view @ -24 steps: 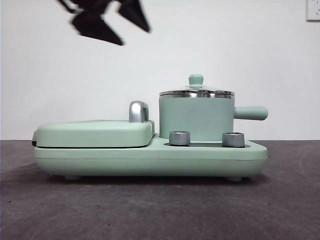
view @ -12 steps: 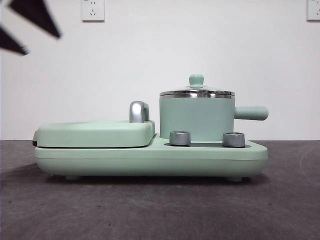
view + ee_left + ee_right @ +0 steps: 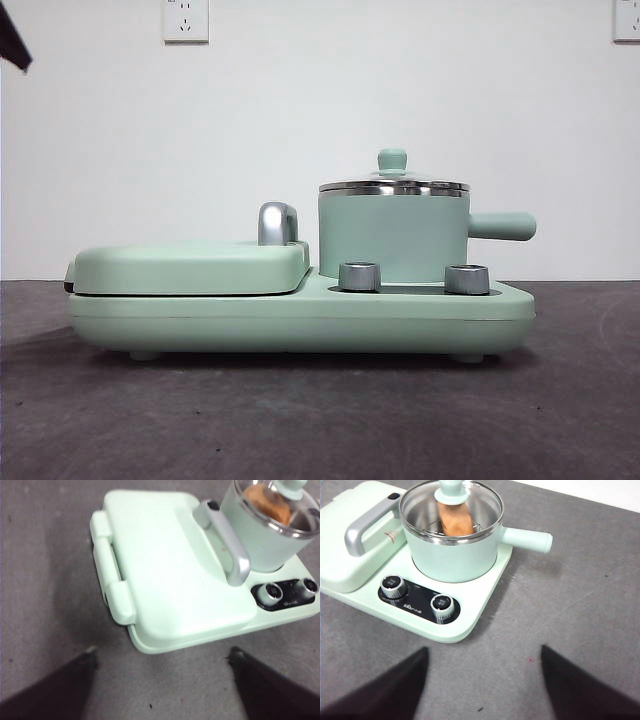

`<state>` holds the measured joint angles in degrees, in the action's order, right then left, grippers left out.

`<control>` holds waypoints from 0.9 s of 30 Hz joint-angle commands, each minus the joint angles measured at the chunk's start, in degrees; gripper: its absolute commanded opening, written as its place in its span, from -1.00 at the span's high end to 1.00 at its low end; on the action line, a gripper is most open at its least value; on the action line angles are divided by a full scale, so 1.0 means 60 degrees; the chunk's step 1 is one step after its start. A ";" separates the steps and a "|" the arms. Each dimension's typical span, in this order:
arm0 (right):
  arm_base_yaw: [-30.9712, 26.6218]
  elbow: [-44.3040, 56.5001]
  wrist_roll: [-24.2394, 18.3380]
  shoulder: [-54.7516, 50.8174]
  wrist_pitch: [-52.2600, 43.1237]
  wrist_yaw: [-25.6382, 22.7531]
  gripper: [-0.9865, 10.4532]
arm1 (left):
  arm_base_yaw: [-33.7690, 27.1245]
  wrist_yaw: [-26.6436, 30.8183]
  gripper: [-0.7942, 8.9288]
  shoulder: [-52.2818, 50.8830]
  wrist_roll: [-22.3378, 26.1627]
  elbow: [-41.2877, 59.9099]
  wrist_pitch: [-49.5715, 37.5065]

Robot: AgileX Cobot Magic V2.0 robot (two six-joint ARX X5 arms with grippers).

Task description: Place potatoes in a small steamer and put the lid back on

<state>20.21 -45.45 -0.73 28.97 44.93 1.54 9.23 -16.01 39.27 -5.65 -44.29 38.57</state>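
Right wrist view: potato (image 3: pixel 456 521) under lid (image 3: pixel 451 505), well apart from right pincer (image 3: pixel 482 682).

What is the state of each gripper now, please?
Left gripper: open, holding nothing, above the table in front of the grill plate.
Right gripper: open, holding nothing, above the table in front of the steamer.
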 commanded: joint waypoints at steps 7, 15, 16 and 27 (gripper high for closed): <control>0.0047 -0.0055 -0.0018 -0.0022 -0.0273 -0.0036 0.80 | 0.0025 -0.0058 0.80 -0.0259 -0.0189 -0.0117 -0.0098; 0.0047 -0.0055 -0.0018 -0.0022 -0.0277 -0.0018 0.80 | 0.0025 -0.0062 0.80 -0.0310 -0.0189 -0.0117 -0.0138; 0.0047 -0.0055 -0.0018 -0.0022 -0.0277 -0.0018 0.80 | 0.0025 -0.0058 0.80 -0.0317 -0.0189 -0.0117 -0.0138; 0.0047 -0.0055 -0.0018 -0.0022 -0.0277 -0.0018 0.80 | -0.1206 0.0601 0.80 -0.3107 0.0627 0.3402 -0.3534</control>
<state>20.21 -45.45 -0.99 28.84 43.88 1.48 2.09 -13.13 21.50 -2.72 -26.48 19.46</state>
